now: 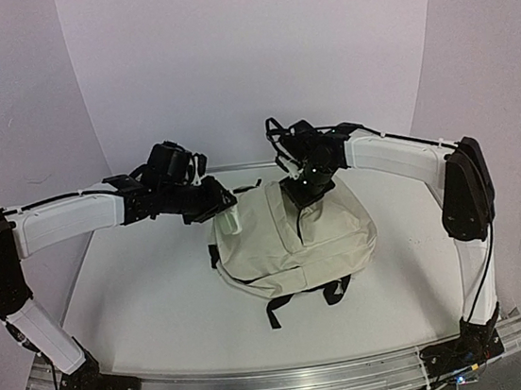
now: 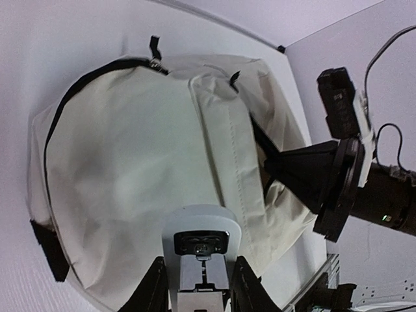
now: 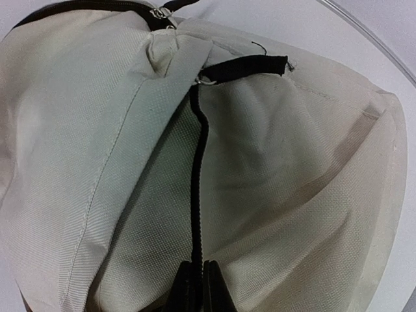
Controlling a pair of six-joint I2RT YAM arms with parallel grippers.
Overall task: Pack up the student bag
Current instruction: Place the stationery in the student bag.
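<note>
The student bag (image 1: 272, 246) is a cream fabric backpack lying in the middle of the white table, with black straps (image 1: 304, 298) at its near side. My left gripper (image 1: 226, 216) is at the bag's left top edge and is shut on a white stapler-like object (image 2: 200, 224) with a black inset, held just above the fabric (image 2: 130, 149). My right gripper (image 1: 299, 202) is on top of the bag. In the right wrist view it (image 3: 198, 278) is shut on the black zipper line (image 3: 199, 162) running down the cream cloth (image 3: 299, 169). The bag's inside is hidden.
The right arm's black wrist (image 2: 344, 182) is close beside the bag in the left wrist view. A zipper pull (image 2: 155, 47) sticks out at the bag's far edge. The table's bare top (image 1: 141, 305) is bounded by a metal rail (image 1: 284, 384) in front and white walls.
</note>
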